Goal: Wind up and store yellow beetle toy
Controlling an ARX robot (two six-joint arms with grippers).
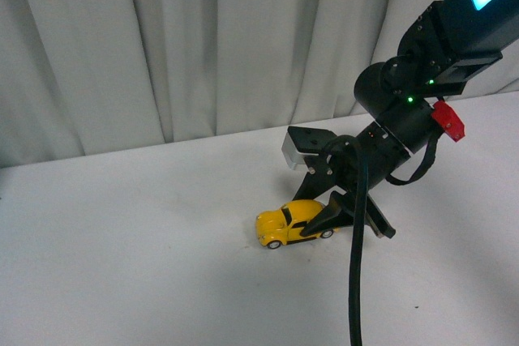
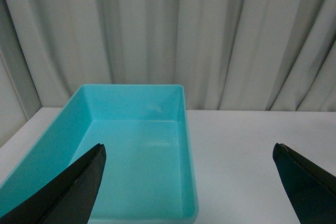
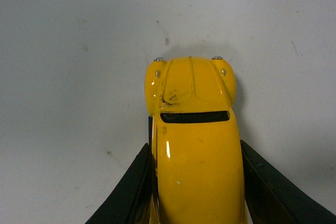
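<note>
The yellow beetle toy (image 1: 290, 223) stands on its wheels on the white table, nose pointing left in the front view. My right gripper (image 1: 345, 218) is shut on its rear half, one black finger on each side. In the right wrist view the car's yellow roof and hood (image 3: 195, 129) fill the middle, with the black fingers (image 3: 131, 187) pressed against both flanks. My left gripper (image 2: 189, 182) is open and empty, its black fingertips wide apart above the near end of a turquoise bin (image 2: 134, 150). The left arm does not show in the front view.
The turquoise bin is rectangular and empty, with white table (image 2: 252, 150) beside it. A grey curtain (image 1: 203, 38) hangs behind the table. The right arm's black cable (image 1: 355, 281) hangs down near the car.
</note>
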